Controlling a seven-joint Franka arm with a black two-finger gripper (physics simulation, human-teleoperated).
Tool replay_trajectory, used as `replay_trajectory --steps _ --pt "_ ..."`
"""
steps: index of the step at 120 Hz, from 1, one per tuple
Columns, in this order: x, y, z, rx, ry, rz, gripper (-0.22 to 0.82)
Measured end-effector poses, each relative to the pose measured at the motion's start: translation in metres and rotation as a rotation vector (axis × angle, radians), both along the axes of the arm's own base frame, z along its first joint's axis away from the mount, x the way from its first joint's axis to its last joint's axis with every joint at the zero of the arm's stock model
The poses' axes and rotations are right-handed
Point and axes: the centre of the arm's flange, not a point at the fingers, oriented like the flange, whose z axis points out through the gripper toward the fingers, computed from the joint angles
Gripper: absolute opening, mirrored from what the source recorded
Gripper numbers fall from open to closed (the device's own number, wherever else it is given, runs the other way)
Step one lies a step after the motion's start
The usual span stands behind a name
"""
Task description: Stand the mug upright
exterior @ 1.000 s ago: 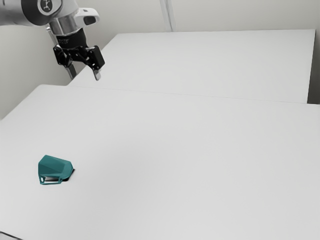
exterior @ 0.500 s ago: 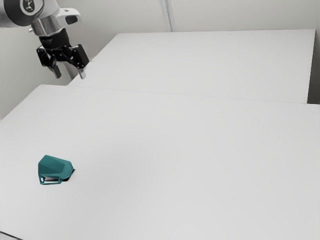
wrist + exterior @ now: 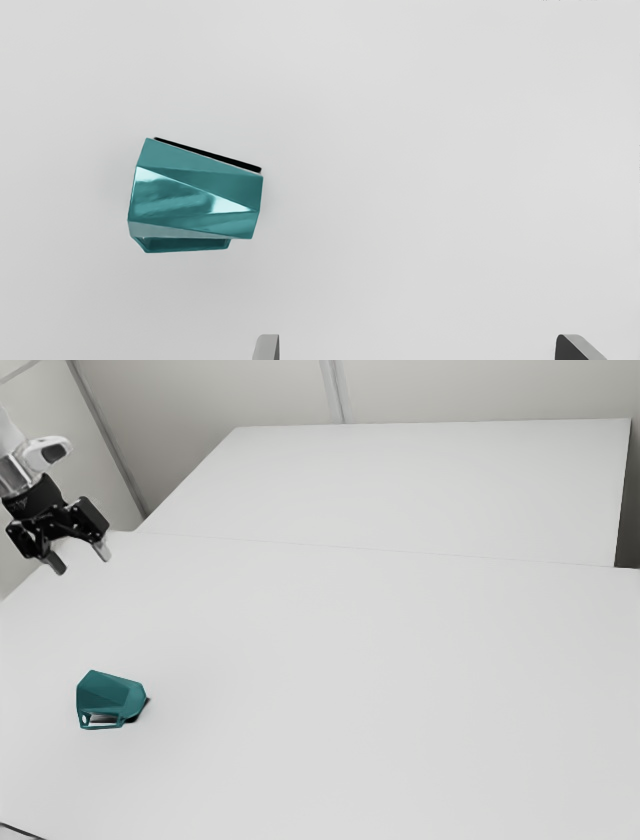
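Note:
High over the table at the exterior view's upper left, my gripper (image 3: 80, 560) stands open, its two fingertips well apart and nothing between them. The teal faceted mug (image 3: 108, 695) lies on its side below it, near the exterior view's lower left, apart from the fingers. In the wrist view my gripper (image 3: 417, 347) has its tips spread wide, and the mug (image 3: 197, 195) rests off to one side of the gap between them. Its handle juts out from one side, close to the table. The inside of the mug is hidden.
The white table (image 3: 380, 690) extends around the mug on all sides. Behind it stands another white surface (image 3: 420, 485), with a wall beyond. A thin dark line (image 3: 20, 831) crosses the exterior view's lower left corner.
My gripper has moved toward the exterior view's left and come lower, with both fingertips now in plain sight. The mug lies where it was.

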Motion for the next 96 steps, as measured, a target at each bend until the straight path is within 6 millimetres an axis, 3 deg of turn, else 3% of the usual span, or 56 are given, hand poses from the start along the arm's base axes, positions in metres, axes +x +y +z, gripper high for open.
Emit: replay_trajectory --steps 41,72,96 --pt "-0.031 0.059 -0.045 -0.053 -0.075 0.023 0.60" --pt "-0.070 0.094 -0.100 -0.122 -0.129 0.054 0.60" --pt "-0.089 0.119 -0.118 -0.141 -0.196 0.055 0.60"
